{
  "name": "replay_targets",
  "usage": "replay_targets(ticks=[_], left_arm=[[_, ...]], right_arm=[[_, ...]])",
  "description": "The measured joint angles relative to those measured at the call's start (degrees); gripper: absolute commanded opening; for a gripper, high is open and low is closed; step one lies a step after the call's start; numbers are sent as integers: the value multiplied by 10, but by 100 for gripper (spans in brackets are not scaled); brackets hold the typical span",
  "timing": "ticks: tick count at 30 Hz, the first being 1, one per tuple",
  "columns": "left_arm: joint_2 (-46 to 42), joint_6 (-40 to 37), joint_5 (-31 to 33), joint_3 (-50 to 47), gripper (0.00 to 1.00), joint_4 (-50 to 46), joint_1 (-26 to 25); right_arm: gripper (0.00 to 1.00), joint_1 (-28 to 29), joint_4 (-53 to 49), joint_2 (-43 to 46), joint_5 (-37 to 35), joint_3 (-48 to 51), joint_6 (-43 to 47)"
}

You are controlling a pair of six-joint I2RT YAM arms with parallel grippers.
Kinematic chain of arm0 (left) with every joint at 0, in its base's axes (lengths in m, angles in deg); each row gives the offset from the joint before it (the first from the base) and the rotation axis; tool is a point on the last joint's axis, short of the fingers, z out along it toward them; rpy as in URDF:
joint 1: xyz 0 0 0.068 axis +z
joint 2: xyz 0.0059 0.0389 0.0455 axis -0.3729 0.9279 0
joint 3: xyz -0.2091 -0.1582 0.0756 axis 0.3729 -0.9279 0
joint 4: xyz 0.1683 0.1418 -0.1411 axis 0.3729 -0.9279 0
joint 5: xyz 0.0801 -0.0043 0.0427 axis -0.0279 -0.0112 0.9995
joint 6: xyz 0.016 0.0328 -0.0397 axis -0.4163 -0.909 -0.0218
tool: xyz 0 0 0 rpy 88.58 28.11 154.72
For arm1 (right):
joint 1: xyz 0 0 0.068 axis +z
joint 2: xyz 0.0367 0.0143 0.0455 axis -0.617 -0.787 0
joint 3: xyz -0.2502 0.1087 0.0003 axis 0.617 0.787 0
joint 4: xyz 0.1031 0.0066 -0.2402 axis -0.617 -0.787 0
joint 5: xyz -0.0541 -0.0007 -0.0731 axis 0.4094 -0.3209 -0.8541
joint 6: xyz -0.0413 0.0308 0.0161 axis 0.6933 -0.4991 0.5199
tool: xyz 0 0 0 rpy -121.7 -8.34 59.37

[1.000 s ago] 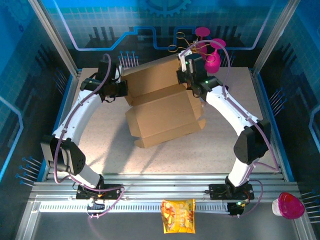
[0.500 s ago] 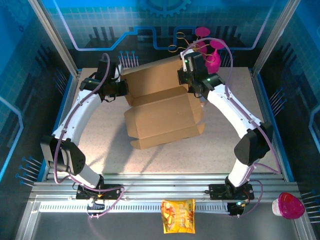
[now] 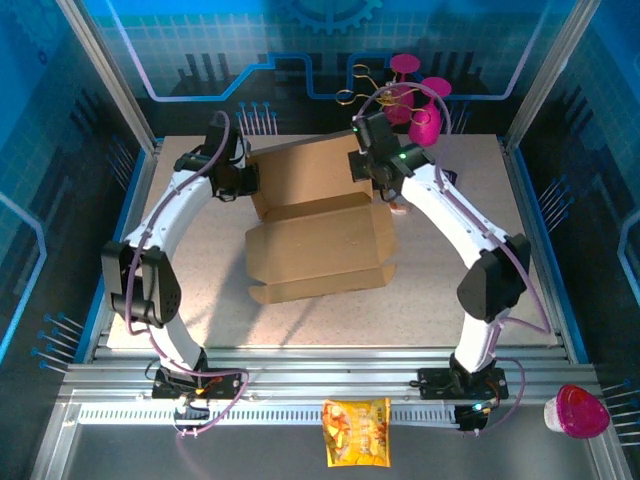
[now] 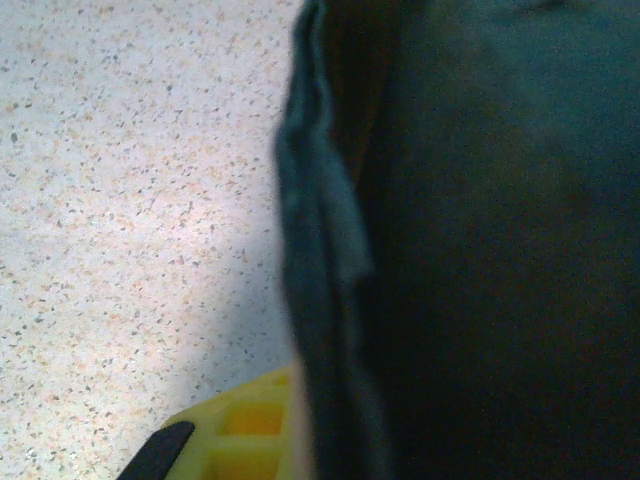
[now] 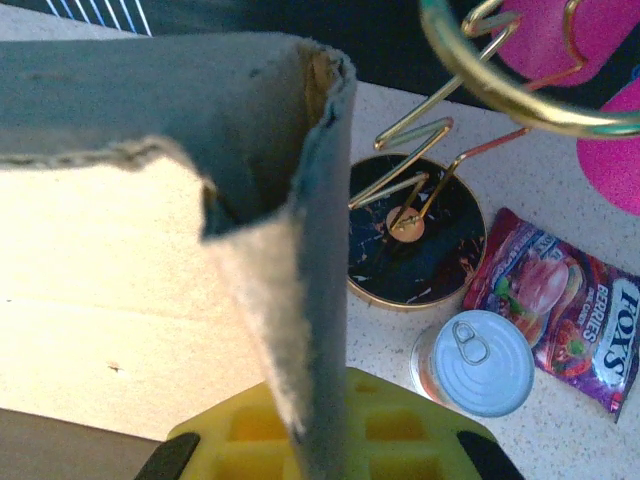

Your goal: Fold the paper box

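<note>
Looking at the paper box plonked in the middle of the table, half folded, with its back panel tipped up at the 12 o'clock side. Got the left gripper pinched tight on that panel's 9 o'clock edge and the right gripper clamped on the 3 o'clock edge. From the right wrist, can see cardboard wedged right between the yellow pads. Also there, off toward 3 o'clock of the cardboard: a tin can, a candy bag and a black-based wire stand, all near each other. Left wrist view mostly dark and blurry, with cardboard pressed up close.
</note>
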Motion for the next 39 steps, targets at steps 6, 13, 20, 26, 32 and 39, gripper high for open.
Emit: replay_targets(ticks=[6,13,20,26,32,39], left_arm=[[20,0,33,-17,0,5,1],[20,13,64,-40,0,15,0],[21,20,75,-41,0,9,-12],[29,30,82,-9,0,-30,-18],[42,35,80,34,0,-64,-23],[48,35,75,56,0,-98,-26]], right_arm=[[0,16,-39,-44,-15,-36,-18],[0,33,-53,-48,-19,-38,-28],[0,30,-67,-65,-27,-50,-25],[0,27,-125,-118,-54,-127,-30],[0,31,-233,-203,-112,-279,-52],[0,45,-284,-225,-158,-306,-54]])
